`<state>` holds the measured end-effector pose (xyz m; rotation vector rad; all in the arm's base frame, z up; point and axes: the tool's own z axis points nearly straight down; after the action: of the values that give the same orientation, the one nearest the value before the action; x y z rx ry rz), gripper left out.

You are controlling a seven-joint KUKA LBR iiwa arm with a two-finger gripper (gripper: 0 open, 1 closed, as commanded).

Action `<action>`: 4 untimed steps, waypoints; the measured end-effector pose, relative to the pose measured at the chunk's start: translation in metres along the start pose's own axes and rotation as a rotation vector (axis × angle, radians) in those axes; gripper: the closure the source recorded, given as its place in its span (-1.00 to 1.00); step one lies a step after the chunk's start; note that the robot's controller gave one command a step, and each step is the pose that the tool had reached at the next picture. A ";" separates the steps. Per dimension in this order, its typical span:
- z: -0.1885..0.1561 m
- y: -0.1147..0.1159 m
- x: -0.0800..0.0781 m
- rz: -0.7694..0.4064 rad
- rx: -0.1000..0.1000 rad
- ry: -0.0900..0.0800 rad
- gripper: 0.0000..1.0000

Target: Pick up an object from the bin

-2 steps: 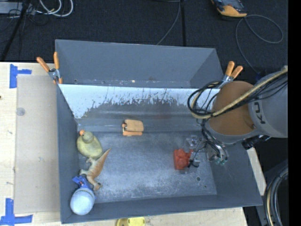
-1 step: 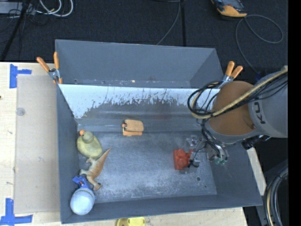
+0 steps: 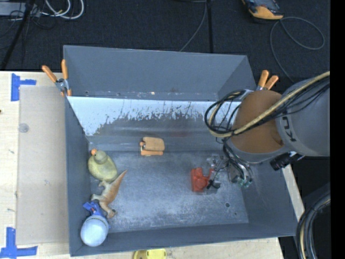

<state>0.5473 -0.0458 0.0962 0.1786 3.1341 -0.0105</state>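
Observation:
A small red toy [image 3: 199,179] lies on the bin floor at the right of the middle. My gripper [image 3: 216,176] is down at the floor right beside it, on its right side, with a dark fingertip touching or nearly touching the toy's right edge. Whether the toy sits between the fingers cannot be made out. A tan block-shaped thing [image 3: 152,145] lies apart from them, near the back wall at the middle.
Along the left side lie a yellow-green toy duck [image 3: 102,167], a tan dinosaur figure [image 3: 110,190] and a pale blue-white ball-like thing [image 3: 94,231] in the front left corner. The arm with its orange cover and cables hangs over the bin's right wall.

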 end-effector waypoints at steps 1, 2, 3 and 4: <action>-0.150 -0.015 -0.005 -0.232 -0.006 -0.004 1.00; -0.148 -0.014 -0.004 -0.234 -0.007 0.000 -1.00; -0.148 -0.014 -0.004 -0.234 -0.007 0.000 -1.00; -0.124 -0.009 -0.012 -0.277 -0.006 -0.008 -1.00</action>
<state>0.5580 -0.0555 0.2199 -0.2545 3.1216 -0.0024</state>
